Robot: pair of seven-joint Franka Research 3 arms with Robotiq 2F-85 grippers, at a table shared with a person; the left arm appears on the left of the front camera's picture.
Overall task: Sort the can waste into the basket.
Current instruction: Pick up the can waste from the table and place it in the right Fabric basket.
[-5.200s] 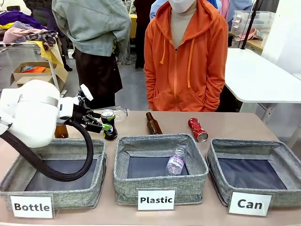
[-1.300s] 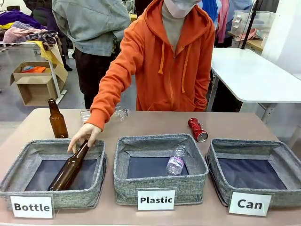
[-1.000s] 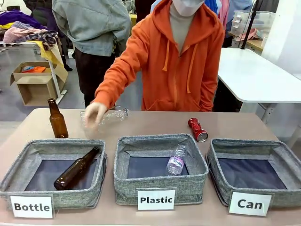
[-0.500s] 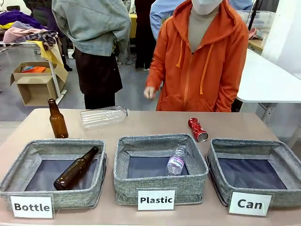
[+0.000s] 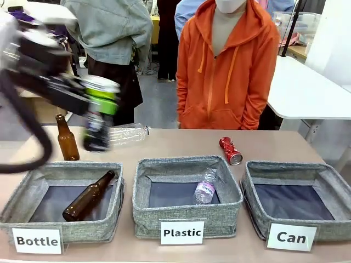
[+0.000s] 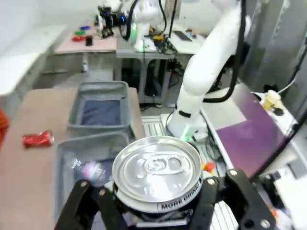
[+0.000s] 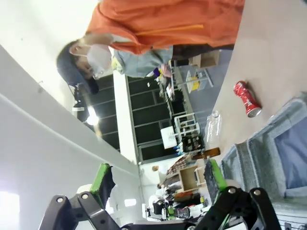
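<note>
Well above the bench's (image 5: 164, 143) left part, our left tool (image 6: 160, 199) clamps the dark can (image 5: 100, 115), far from the Can basket (image 5: 334, 233) at the right end. Our right tool (image 7: 158, 182) stands wide, holding nothing. The red can (image 5: 231, 150) lies on the bench near that basket.

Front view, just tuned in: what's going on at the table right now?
The left gripper is shut on a drink can, held high over the left side of the table. The red can lies on the table near the far left corner of the Can basket, which holds no can yet. The right gripper is open, holding nothing. The person stands at the far side.
</note>
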